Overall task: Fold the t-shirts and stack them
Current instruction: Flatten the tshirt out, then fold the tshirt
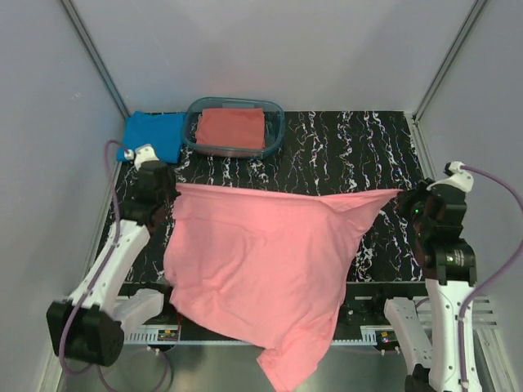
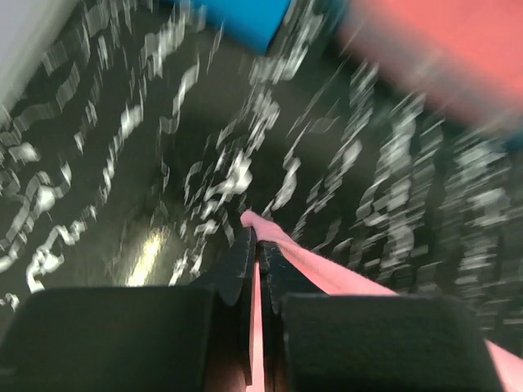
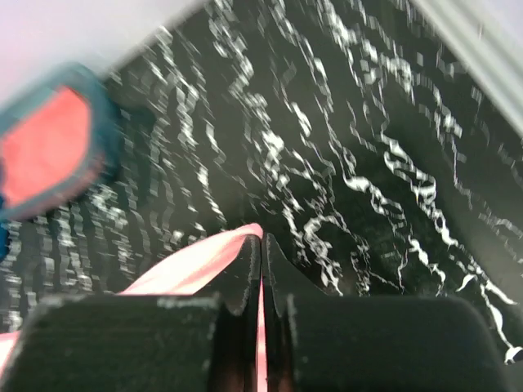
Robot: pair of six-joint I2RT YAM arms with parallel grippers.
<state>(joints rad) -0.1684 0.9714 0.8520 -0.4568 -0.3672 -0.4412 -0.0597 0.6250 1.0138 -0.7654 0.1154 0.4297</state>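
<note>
A light pink t-shirt (image 1: 261, 261) hangs stretched between my two grippers above the table, its lower end drooping past the near edge. My left gripper (image 1: 169, 189) is shut on its left corner (image 2: 263, 231). My right gripper (image 1: 402, 198) is shut on its right corner (image 3: 245, 237). A bright blue t-shirt (image 1: 154, 133) lies folded at the far left; it also shows in the left wrist view (image 2: 245, 20). A coral-red t-shirt (image 1: 231, 128) lies folded inside the tub, and shows in the right wrist view (image 3: 45, 147).
A clear bluish plastic tub (image 1: 276, 122) stands at the far middle-left of the black marbled table (image 1: 343, 155). Grey walls enclose the table on three sides. Both wrist views are motion-blurred.
</note>
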